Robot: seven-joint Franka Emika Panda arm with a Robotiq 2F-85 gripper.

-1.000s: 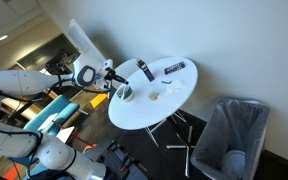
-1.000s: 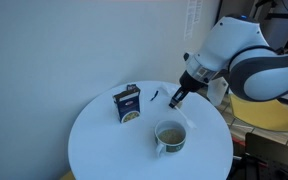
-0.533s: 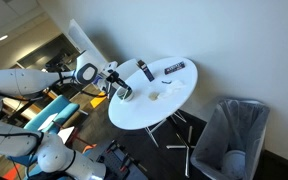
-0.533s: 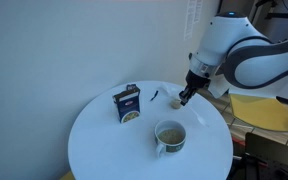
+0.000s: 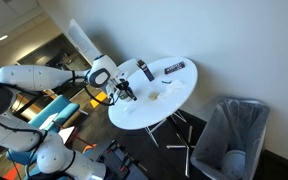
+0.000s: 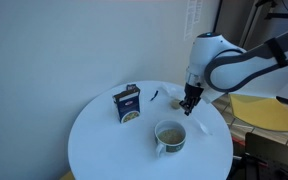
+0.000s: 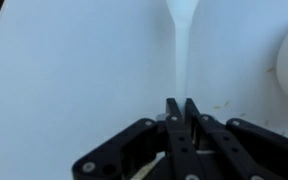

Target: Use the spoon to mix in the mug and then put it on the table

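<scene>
One mug (image 6: 170, 135), one spoon (image 7: 181, 25), one table (image 6: 99, 150), one box (image 6: 128, 104)

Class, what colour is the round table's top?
The round table's top is white; wrist view shows it best.

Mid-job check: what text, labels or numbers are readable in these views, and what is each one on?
Blue box: printed front label, too blurred to read.
Flat dark rectangular object: pale markings, too small to read.
Mug, spoon, hand: no text visible.
</scene>
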